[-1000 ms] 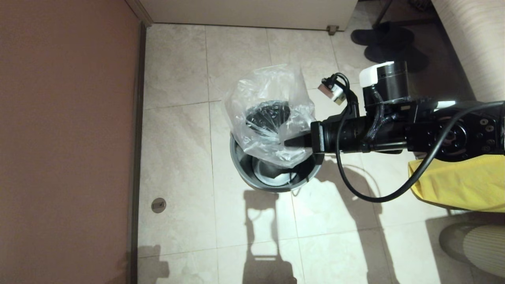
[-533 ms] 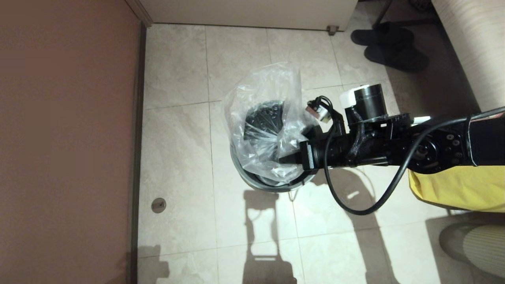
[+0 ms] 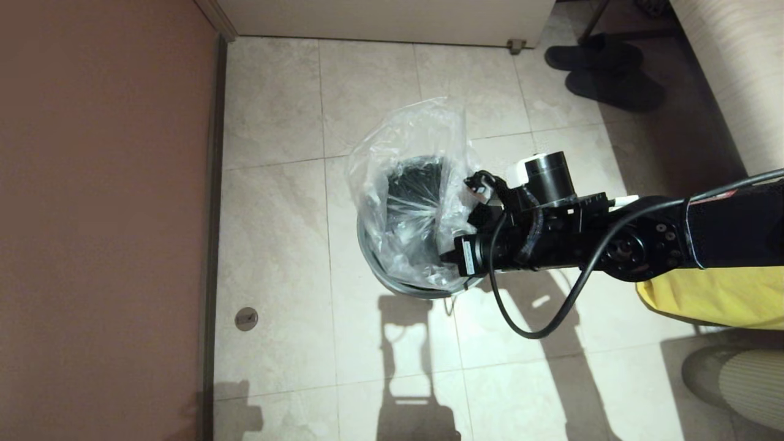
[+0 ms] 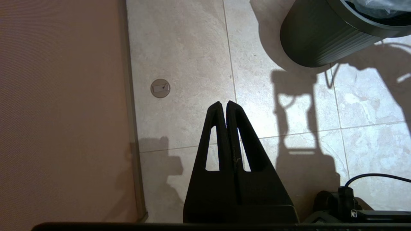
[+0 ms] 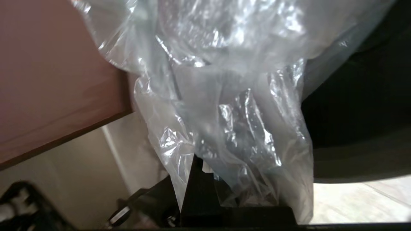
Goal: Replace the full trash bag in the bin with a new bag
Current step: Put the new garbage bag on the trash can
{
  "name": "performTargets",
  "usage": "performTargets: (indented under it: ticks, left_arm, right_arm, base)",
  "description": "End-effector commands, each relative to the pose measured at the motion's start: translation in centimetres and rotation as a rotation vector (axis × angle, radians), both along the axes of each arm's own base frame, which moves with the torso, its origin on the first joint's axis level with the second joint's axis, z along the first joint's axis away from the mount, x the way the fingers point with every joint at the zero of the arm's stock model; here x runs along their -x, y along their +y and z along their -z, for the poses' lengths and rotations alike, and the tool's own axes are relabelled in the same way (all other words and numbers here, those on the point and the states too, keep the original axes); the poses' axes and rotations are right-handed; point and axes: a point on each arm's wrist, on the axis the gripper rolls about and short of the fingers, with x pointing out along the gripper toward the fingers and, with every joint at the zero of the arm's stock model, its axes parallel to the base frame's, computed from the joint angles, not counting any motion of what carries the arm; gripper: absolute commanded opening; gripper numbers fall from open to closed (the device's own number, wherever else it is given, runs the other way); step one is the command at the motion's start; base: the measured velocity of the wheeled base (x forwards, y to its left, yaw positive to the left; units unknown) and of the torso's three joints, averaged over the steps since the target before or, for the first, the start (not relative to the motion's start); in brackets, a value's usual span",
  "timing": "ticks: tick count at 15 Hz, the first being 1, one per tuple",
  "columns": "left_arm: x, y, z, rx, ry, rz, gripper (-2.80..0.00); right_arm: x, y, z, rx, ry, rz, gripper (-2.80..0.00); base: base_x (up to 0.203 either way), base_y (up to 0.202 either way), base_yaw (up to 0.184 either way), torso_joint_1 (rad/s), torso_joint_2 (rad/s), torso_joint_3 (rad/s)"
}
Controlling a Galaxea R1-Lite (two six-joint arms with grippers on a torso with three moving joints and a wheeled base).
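over the bin point(image 3: 392, 278) rim's right edge, the right gripper point(image 3: 446, 256) pinches the new bag point(image 3: 411, 184) to seat it, while the left gripper point(image 4: 223, 107) idles closed, empty.

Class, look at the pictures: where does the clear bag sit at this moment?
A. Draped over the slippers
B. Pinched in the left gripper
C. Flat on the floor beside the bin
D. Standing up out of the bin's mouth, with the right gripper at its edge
D: the bag rises from the bin, with the right gripper at its edge.
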Motion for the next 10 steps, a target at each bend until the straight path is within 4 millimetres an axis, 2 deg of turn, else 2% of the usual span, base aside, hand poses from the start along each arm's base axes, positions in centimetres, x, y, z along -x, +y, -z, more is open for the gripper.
performTargets:
  ticks: [1, 4, 6, 10]
  left_arm:
    - [0.0, 0.0, 0.0, 0.0, 0.002, 0.0, -2.8]
    - [0.0, 0.0, 0.0, 0.0, 0.001, 0.0, -2.8]
    - [0.0, 0.0, 0.0, 0.0, 0.001, 0.0, -2.8]
    - [0.0, 0.0, 0.0, 0.0, 0.001, 0.0, -2.8]
  right_arm:
    - [0.0, 0.1, 0.3, 0.032, -0.013, 0.056, -2.8]
    - [0.2, 1.0, 0.8, 0.103, -0.046, 0.161, -2.8]
    - [0.9, 1.8, 0.5, 0.101, -0.059, 0.155, -2.8]
    - [2.1, 2.4, -0.5, 0.166, -0.129, 0.292, -2.8]
  base:
    - [0.0, 0.0, 0.0, 0.0, 0.0, 0.0]
    - [0.0, 0.0, 0.0, 0.0, 0.0, 0.0]
    - [0.0, 0.0, 0.0, 0.0, 0.0, 0.0]
    - [0.0, 0.0, 0.0, 0.0, 0.0, 0.0]
